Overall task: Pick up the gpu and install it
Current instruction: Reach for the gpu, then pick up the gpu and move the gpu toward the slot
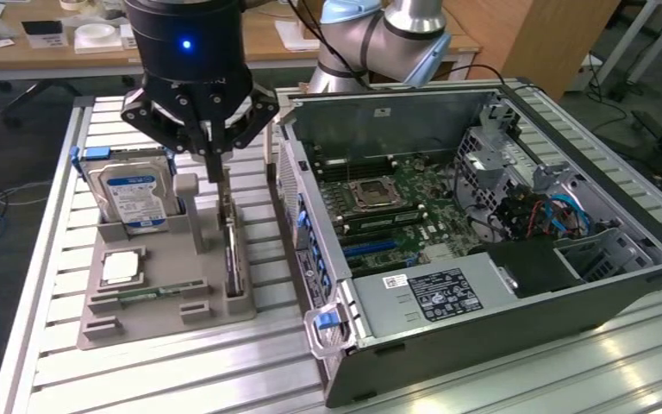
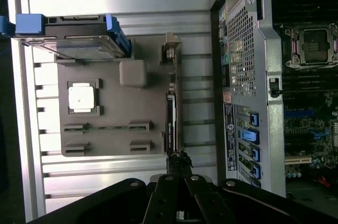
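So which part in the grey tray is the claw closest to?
The thin green-and-black card standing on edge, on the side by the grey computer case. The claw is directly above it.

Black jaws, blue indicator light (image 1: 185,43), silver-blue arm (image 1: 406,34).

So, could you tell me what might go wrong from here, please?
The pincer is over one end of the gpu, which stands on edge in the grey holder; an off-centre grip might tilt or jam the thin card. The hard drive and the computer case stand close on either side, so a swinging card could clip them.
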